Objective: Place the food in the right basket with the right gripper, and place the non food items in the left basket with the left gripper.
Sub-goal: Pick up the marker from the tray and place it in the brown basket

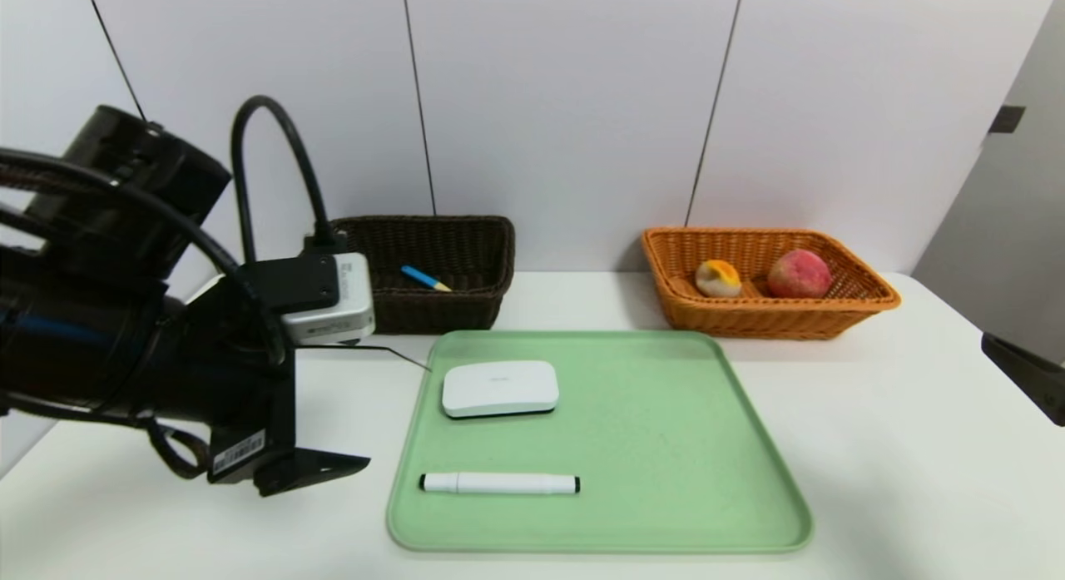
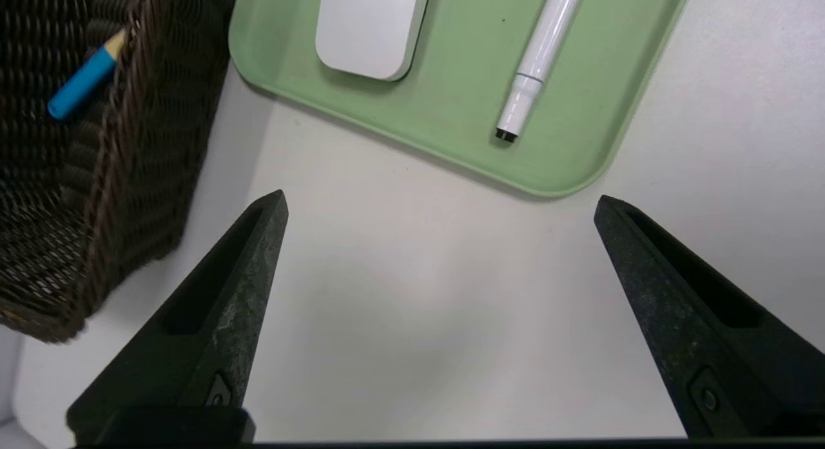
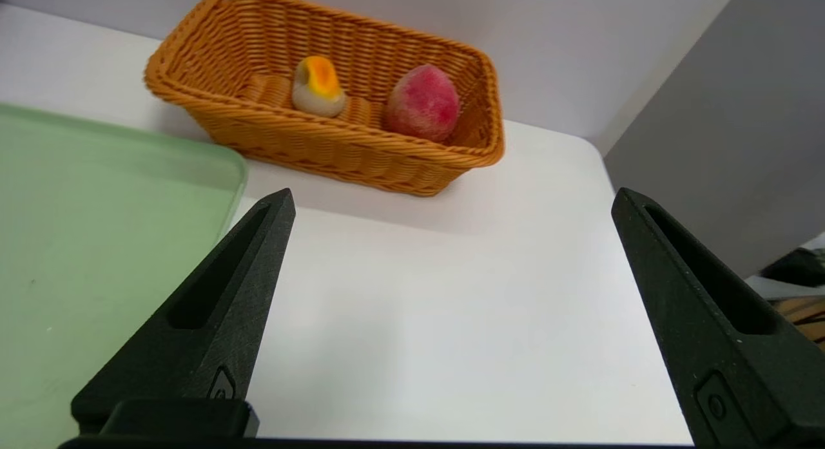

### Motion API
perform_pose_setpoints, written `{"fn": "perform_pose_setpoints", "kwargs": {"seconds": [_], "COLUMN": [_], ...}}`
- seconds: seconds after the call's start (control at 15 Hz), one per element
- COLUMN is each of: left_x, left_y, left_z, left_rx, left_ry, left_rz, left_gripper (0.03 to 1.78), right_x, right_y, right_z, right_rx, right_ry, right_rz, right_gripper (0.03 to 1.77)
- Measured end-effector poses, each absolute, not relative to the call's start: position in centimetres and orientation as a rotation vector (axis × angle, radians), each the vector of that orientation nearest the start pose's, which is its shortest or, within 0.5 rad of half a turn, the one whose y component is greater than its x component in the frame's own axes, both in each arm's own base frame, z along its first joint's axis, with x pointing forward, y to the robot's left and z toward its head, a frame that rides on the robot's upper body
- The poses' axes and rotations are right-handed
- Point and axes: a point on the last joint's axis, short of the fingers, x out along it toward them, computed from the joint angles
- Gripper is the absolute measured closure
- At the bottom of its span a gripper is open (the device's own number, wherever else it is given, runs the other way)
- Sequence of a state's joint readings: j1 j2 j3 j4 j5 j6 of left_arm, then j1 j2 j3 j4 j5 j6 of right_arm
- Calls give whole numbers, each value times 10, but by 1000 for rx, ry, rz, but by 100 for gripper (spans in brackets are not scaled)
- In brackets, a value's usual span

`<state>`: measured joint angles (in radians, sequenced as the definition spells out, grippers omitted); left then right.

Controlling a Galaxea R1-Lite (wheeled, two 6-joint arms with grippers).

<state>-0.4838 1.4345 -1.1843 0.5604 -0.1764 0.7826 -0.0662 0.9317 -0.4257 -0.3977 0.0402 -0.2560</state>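
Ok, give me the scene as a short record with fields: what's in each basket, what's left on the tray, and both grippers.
orange basket: peach and bun inside
dark basket: spoon inside
green tray: white box and marker lying apart
left gripper: open, empty, above the table beside the tray
right gripper: open, empty, near the orange basket

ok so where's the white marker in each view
Head view: white marker lies on the green tray, near its front left corner, in front of the white box.
Left wrist view: marker at the top, right of the box, on the tray.
Right wrist view: not in it.
Shared landmark: the green tray.
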Motion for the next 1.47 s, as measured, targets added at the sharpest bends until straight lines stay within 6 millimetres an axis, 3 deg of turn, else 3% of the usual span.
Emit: {"fn": "perform_pose_setpoints", "kwargs": {"seconds": [0.2, 0.4, 0.6, 1.2, 1.47], "left_x": [213, 228, 231, 232, 234], "left_y": [-133, -162, -182, -207, -209], "left_z": [267, 259, 249, 203, 195], "left_rx": [930, 970, 1000, 1065, 1072], "left_ry": [533, 575, 621, 779, 808], "left_rz": [-998, -1081, -1152, -1228, -1231], "left_gripper": [12, 12, 12, 12, 12], "right_x": [109, 107, 106, 106, 107], "right_y": [-6, -5, -4, -3, -3], "right_z": [201, 197, 198, 205, 205], "right_rx": [-224, -206, -206, -172, -170], "right_ry": [133, 142, 126, 99, 98], "right_rz": [5, 42, 55, 76, 98], "right_gripper": [11, 11, 11, 11, 11]}}
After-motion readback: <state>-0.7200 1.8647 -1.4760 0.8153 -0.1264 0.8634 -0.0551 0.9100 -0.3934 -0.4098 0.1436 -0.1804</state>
